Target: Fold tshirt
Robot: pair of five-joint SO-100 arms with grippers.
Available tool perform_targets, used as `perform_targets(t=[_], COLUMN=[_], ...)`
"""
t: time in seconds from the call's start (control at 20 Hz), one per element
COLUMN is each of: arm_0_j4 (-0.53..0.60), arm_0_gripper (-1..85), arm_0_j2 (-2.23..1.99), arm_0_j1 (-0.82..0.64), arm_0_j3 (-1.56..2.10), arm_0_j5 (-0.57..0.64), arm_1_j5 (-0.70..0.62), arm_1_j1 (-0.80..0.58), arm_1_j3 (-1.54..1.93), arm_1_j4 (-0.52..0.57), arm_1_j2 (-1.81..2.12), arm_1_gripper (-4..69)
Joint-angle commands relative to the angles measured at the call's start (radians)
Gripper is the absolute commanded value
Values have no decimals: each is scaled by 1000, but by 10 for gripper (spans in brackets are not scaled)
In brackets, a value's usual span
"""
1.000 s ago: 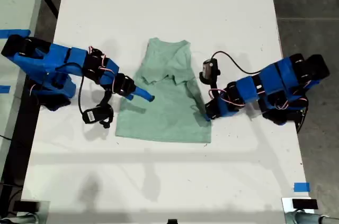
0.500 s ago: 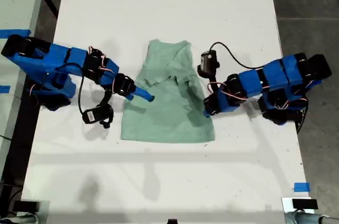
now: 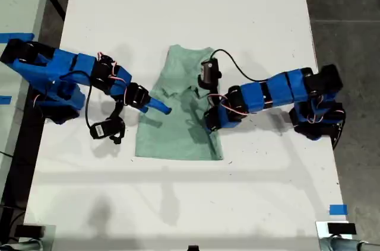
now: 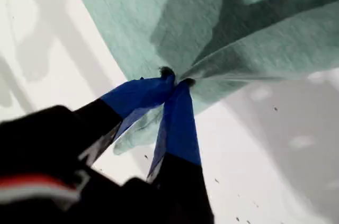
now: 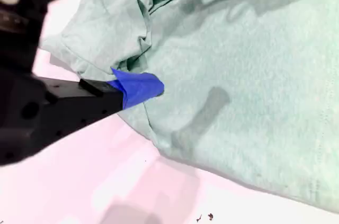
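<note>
You're mid-fold: the tshirt [image 3: 177,138] lies in the middle of the bench [image 3: 178,8]. My first gripper [image 3: 212,121] has its jaws clamped on the cloth's edge, held over the shirt. My second gripper [image 3: 161,107] rests on the opposite side; I cannot tell how its jaws stand. Next, lay that edge flat, then let go.

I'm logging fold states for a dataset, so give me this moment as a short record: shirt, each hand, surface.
garment: pale mint-green short-sleeved cloth tshirt, lying partly folded
first hand: my first hand, shut, pinching an edge of the tshirt raised off the table
second hand: my second hand, blue tip at the tshirt's edge on the exterior view's left; open or shut unclear
surface: white table
fold: not yet finished
</note>
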State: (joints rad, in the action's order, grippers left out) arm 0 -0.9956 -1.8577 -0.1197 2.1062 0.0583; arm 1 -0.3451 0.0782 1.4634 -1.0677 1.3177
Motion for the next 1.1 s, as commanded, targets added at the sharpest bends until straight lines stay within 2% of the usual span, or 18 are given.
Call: perform_targets(t=[0.0,0.2,0.25,0.3,0.35,0.5,0.75,1.05], arm_0_j4=[20,28,28,28,28,29,0,-9], arm_0_gripper=[397,396,396,396,396,391,370,366], arm_0_j2=[-81,-138,-147,-153,-153,-153,-155,-155], arm_0_j1=[17,18,18,18,18,12,15,15], arm_0_j3=[3,54,63,69,72,80,78,69], arm_0_j5=[-15,-28,-31,-34,-34,-43,-80,-86], arm_1_j5=[17,46,37,31,2,-9,-32,-26], arm_1_j1=[-34,-78,-86,-91,-97,-112,-124,-46], arm_1_j3=[-227,-245,-247,-255,-276,-362,-463,-480], arm_1_j4=[-57,-49,-38,-37,-31,-120,-348,-370], arm_1_j2=[-115,-173,-175,-173,-173,-172,-72,-114], arm_1_gripper=[-6,-11,43,236,335,311,280,269])
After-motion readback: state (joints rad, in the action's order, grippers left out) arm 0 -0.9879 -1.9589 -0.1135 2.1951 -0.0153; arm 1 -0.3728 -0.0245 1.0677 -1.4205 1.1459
